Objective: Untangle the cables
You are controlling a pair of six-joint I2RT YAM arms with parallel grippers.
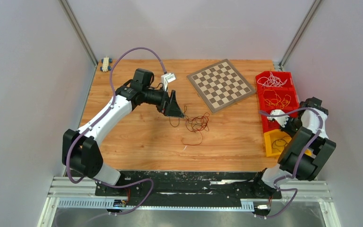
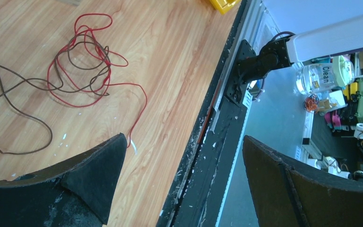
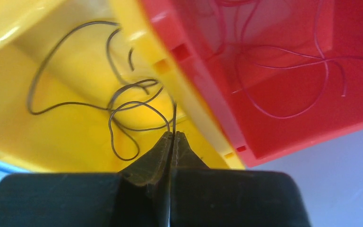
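Top external view: a loose, curly tangle of thin red and brown cables [image 1: 197,124] lies on the wood-grain surface [image 1: 137,142], just nearside of the chessboard [image 1: 221,85]. Left of the board, the left tool [image 1: 174,109] hovers by the tangle with its black wedge fingers spread apart. Right of the board, the right tool [image 3: 174,136] pinches a brown wire [image 3: 174,118] inside a glossy yellow bin [image 3: 75,56].

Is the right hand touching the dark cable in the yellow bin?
Touching. Right wrist view: the right hand is shut, with the dark cable pinched between its tips.
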